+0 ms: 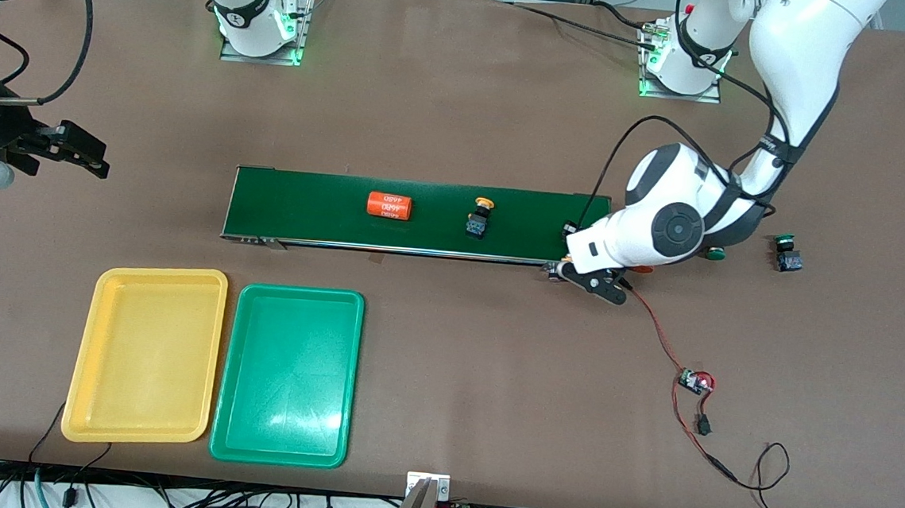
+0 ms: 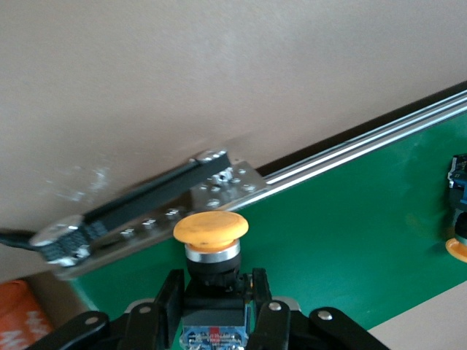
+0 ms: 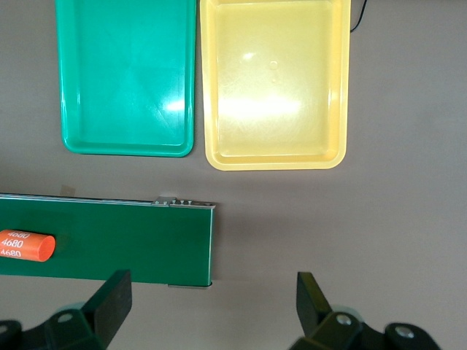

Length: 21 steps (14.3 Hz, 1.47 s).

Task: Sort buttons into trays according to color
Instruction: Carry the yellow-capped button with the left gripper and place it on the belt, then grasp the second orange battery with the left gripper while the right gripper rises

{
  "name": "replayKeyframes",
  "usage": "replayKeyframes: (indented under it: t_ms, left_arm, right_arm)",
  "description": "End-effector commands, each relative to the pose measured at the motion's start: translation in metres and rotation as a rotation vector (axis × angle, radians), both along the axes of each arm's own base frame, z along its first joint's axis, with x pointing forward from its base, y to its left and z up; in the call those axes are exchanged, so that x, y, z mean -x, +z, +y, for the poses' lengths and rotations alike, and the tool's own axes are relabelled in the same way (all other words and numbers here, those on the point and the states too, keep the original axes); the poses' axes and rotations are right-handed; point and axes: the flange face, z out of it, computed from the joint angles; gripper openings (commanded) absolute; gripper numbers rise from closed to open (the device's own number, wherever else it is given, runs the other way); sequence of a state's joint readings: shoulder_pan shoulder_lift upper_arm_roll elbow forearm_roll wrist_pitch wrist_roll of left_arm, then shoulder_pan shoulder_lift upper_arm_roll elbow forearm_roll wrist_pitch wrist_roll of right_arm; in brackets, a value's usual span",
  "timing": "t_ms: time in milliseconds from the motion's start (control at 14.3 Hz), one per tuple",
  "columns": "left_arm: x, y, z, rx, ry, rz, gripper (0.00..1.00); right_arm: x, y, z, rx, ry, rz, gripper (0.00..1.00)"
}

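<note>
At the left arm's end of the long dark-green conveyor belt, my left tool is closed on a yellow-capped push-button switch with a black-and-blue body. I see the fingers clamped on either side of the blocky body, with the round mushroom cap pointing away from the wrist, so the button's long axis runs straight out along the tool's own line. In the front view the arm hides that button entirely.

The shallow yellow plastic tray lies well apart from the held button, at the right arm's end of the worktop and nearer to the front camera than the belt. The matching green tray sits just beside it, on the side toward the left arm, so a carry from here passes over green before it reaches yellow.

My right tool hangs with its jaws wide and nothing between them, over bare worktop off the belt's other end; that arm waits, and it is clearly the nearer one to both trays.

A second yellow-capped button lies tipped on the belt, cap pointing toward the robot bases, body toward the front camera. One orange cylinder with white print lies on its side on the belt, its long axis along it. A green-capped button rests on the worktop off the left arm's end of the belt.
</note>
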<state>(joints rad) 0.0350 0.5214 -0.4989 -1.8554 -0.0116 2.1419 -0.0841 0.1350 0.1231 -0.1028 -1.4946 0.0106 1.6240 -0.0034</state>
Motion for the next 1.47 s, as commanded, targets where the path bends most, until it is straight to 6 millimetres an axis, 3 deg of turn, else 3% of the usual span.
replayKeyframes:
  t_ms: [0,279,558,628,698,768,838,1047,1187,1256,1396]
  left_arm:
    - [0.007,0.006,-0.008,-0.012,0.058,0.007,0.00]
    - [0.021,0.010,-0.007,-0.047,0.093,0.018,0.00]
    - [0.034,-0.001,-0.005,-0.083,0.147,0.057,0.01]
    - [0.034,-0.001,-0.007,-0.083,0.151,0.058,0.11]
    - [0.035,0.000,-0.008,-0.083,0.149,0.057,0.40]
    - [0.033,0.010,-0.008,-0.081,0.149,0.038,0.75]
    - [0.031,0.023,-0.008,-0.075,0.132,0.009,1.00]
    - [0.013,0.064,0.006,-0.060,0.166,-0.077,1.00]
    - [-0.001,0.085,0.035,-0.064,0.213,-0.109,1.00]
    - [-0.004,0.092,0.045,-0.067,0.232,-0.119,1.00]
    - [-0.015,0.083,0.077,-0.079,0.276,-0.104,1.00]
  right_arm:
    - [0.003,0.001,0.002,0.005,0.000,0.005,1.00]
    - [0.003,0.001,0.002,0.005,0.000,0.005,1.00]
    - [0.003,0.001,0.002,0.005,0.000,0.005,1.00]
    - [0.003,0.001,0.002,0.005,0.000,0.005,1.00]
    - [0.003,0.001,0.002,0.005,0.000,0.005,1.00]
    - [0.003,0.001,0.002,0.005,0.000,0.005,1.00]
    - [0.003,0.001,0.002,0.005,0.000,0.005,1.00]
    - [0.003,0.001,0.002,0.005,0.000,0.005,1.00]
    - [0.003,0.001,0.002,0.005,-0.002,0.005,1.00]
    - [0.003,0.000,0.003,0.005,0.000,0.008,1.00]
    - [0.004,-0.001,0.003,0.005,0.001,0.017,1.00]
